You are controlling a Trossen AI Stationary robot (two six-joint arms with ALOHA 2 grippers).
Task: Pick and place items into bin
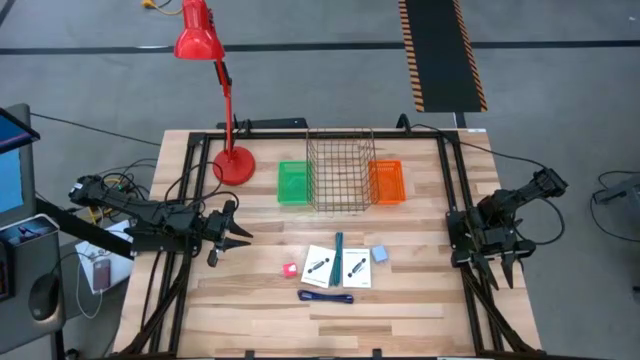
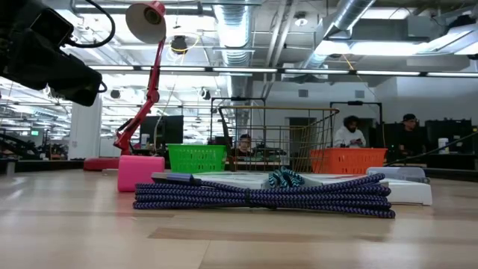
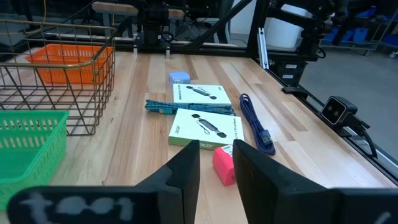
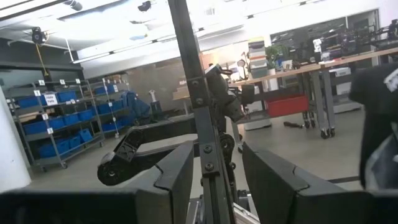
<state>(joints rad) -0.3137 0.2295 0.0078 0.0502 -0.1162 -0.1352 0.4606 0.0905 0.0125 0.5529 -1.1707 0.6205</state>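
Observation:
The items lie in a cluster at mid-table. Two white boxes (image 1: pixel 320 265) (image 1: pixel 357 268) lie flat side by side, also visible in the left wrist view (image 3: pixel 206 128) (image 3: pixel 199 94). A teal cable (image 1: pixel 339 244) lies between them. A pale blue square (image 1: pixel 379 255) sits to their right, a small red block (image 1: pixel 290 270) to their left, and a blue-purple strap (image 1: pixel 325 296) nearer. My left gripper (image 1: pixel 236 230) is open, left of the cluster, pointing at the red block (image 3: pixel 222 165). My right gripper (image 1: pixel 508 268) is open, waiting by the table's right edge.
At the table's far side stand a green bin (image 1: pixel 293 183), a wire basket (image 1: pixel 340 170) and an orange bin (image 1: pixel 386 182) in a row. A red desk lamp's base (image 1: pixel 233 165) is left of the green bin. Black frame rails run along both table sides. People sit in the room beyond.

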